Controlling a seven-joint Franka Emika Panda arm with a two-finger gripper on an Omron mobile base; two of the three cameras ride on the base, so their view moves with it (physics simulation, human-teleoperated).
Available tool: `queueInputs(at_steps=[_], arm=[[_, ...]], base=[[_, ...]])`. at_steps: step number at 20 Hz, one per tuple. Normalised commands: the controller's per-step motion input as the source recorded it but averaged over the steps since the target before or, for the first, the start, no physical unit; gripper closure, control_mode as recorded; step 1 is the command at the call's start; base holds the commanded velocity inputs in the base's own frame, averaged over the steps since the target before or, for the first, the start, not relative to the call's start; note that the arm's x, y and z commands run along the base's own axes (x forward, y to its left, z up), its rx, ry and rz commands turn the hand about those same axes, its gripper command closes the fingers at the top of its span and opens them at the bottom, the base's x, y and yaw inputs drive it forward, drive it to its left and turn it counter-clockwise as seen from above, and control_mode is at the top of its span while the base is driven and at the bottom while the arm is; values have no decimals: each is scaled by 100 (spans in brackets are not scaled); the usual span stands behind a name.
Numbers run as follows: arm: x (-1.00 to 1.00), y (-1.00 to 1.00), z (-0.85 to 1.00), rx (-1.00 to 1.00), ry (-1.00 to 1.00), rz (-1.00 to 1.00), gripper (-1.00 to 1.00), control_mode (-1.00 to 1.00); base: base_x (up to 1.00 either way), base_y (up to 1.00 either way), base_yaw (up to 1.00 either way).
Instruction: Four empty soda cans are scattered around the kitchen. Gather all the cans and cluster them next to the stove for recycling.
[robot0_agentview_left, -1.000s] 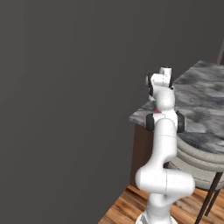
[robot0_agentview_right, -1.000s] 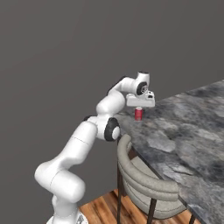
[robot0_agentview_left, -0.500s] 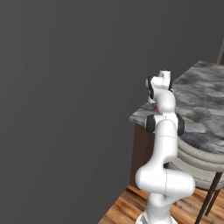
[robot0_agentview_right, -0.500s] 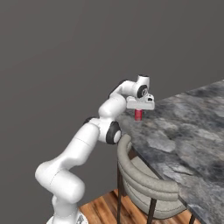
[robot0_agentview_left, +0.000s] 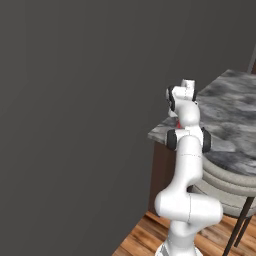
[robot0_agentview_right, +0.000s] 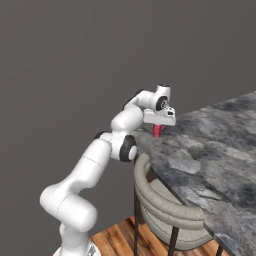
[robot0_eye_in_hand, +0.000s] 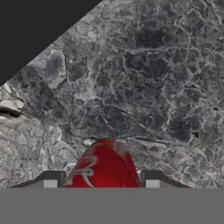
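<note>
Can: small red cylindrical soda can with white markings (robot0_eye_in_hand: 105, 166), upright near the corner of the surface, seen under the hand in the right base view (robot0_agentview_right: 157, 131).
End effector: two dark fingertips (robot0_eye_in_hand: 51, 179) tight against both flanks of the can; end effector (robot0_agentview_right: 157, 128) is clenched on it, pointing down from the white hand.
Surface: grey-and-black marbled stone surface (robot0_agentview_right: 210, 150); can's base looks in contact with it, lift not discernible.
Arm: white jointed arm reaching up and forward over the surface's corner; in the left base view its own links hide most of the can, only a red sliver shows (robot0_agentview_left: 178, 124).
Change vs earlier: a second ago the fingers stood wide around the can, now closed in on it; arm pose, can position and camera framing about the same.
Nearby: grey padded curved-back chair (robot0_agentview_right: 165, 210) tucked under the surface edge; wooden plank floor (robot0_agentview_right: 117, 237) below; plain dark grey wall (robot0_agentview_left: 75, 100) behind.
</note>
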Motion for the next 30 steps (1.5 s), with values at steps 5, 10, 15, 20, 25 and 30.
queueInputs(at_steps=[5, 10, 15, 20, 25, 30], arm=[[-43, 26, 23, -2, 2, -8, 100, -100], [-83, 50, 12, -8, -4, -4, 100, -100], [-100, 62, 0, -11, -8, -1, 100, -100], [-100, 51, 5, -8, -9, 0, 100, -100], [-100, 48, 1, -1, -22, 0, 100, -100], [-70, 52, 16, -11, -10, 9, 100, -100]], base=[[0, 0, 0], [0, 0, 0], [0, 0, 0], [0, 0, 0], [0, 0, 0], [0, 0, 0]])
